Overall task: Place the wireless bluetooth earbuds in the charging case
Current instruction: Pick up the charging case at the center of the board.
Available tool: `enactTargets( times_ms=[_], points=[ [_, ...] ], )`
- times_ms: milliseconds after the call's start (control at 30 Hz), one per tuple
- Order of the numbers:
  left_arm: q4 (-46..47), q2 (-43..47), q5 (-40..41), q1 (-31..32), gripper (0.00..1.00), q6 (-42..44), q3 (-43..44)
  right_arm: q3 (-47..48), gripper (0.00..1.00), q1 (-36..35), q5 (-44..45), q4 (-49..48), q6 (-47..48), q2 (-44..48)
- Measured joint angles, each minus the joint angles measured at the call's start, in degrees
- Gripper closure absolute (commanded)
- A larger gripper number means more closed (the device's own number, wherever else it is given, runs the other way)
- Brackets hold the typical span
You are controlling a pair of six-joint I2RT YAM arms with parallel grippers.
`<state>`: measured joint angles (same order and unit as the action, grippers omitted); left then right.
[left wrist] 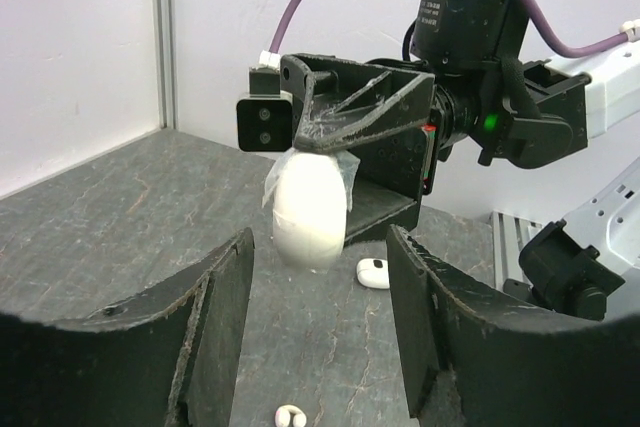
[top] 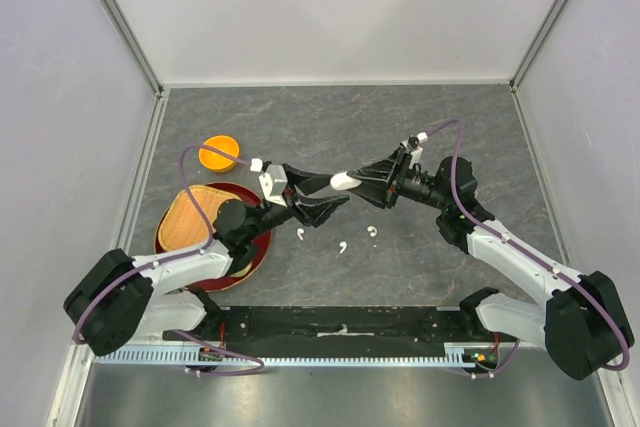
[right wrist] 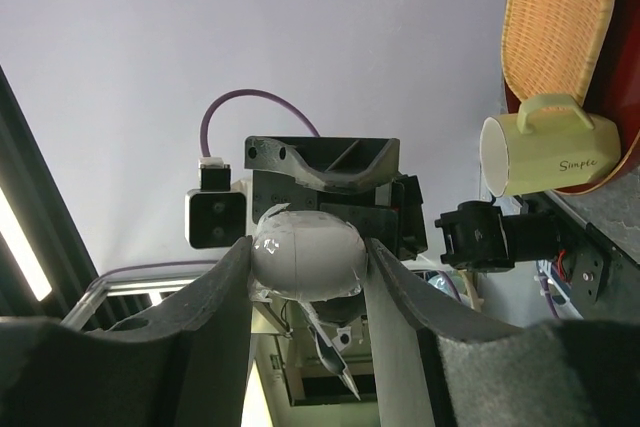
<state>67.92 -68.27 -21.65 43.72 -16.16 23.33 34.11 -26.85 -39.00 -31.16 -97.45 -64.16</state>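
Note:
My right gripper [top: 352, 181] is shut on a white egg-shaped charging case [top: 344, 181] and holds it above the table; the case sits between its fingers in the right wrist view [right wrist: 305, 257]. My left gripper [top: 326, 193] is open and empty, its tips just short of the case [left wrist: 310, 209]. Three tiny white earbuds lie on the table below: one on the left [top: 300, 234], one in the middle [top: 342, 246], one on the right [top: 372, 231]. One shows in the left wrist view [left wrist: 373, 272] [left wrist: 290, 414]. A fourth is not in view.
An orange bowl [top: 219, 154] lies at the back left. A wicker basket [top: 196, 215] rests on a dark red plate [top: 258, 252] beside the left arm. A pale yellow mug [right wrist: 545, 155] shows in the right wrist view next to the basket [right wrist: 556, 17].

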Motion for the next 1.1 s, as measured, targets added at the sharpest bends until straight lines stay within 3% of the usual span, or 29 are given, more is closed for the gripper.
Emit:
enactTargets(
  times_ms=[533,900,1100],
  points=[
    [4.5,-5.2,-1.0,0.2,0.43,-1.9,2.1,0.0,0.95,0.0,0.0,1.7,0.8,0.0],
    [5.9,-8.0,0.3,0.9,0.52,-2.4,2.1,0.0,0.95,0.0,-0.2,1.4,0.2,0.0],
    [6.0,-9.0,1.7,1.7,0.51,-2.4,2.1,0.0,0.96,0.0,-0.1,1.3,0.1,0.0]
  ],
)
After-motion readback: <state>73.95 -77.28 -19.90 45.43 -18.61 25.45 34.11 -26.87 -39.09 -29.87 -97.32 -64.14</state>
